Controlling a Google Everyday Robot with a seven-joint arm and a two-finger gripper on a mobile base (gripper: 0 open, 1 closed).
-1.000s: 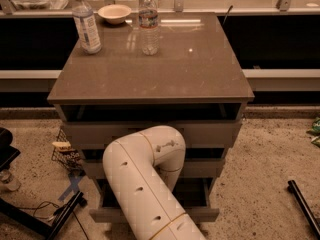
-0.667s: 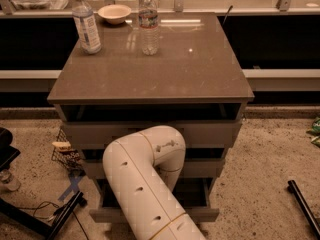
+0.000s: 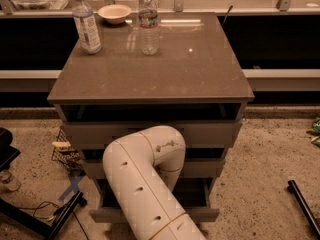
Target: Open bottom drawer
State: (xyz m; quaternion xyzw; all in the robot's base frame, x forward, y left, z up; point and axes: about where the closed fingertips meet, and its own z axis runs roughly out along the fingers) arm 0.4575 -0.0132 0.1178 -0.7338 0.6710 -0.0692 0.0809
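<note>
A light-grey cabinet holds three drawers under a brown top (image 3: 195, 69). The bottom drawer (image 3: 206, 215) stands pulled out towards me, with its dark inside (image 3: 197, 193) showing behind the front panel. The middle drawer (image 3: 202, 168) and the top drawer (image 3: 212, 133) sit further back. My white arm (image 3: 142, 184) rises from the bottom edge and bends down in front of the drawers' centre. It hides all the handles. My gripper is hidden behind the arm, near the bottom edge of the picture.
Two water bottles (image 3: 86, 24) (image 3: 148, 26) and a small bowl (image 3: 114, 13) stand on the cabinet top. A wire basket (image 3: 67, 154) and a black stand leg (image 3: 62, 215) lie on the floor at the left. A black bar (image 3: 302, 204) lies at the right.
</note>
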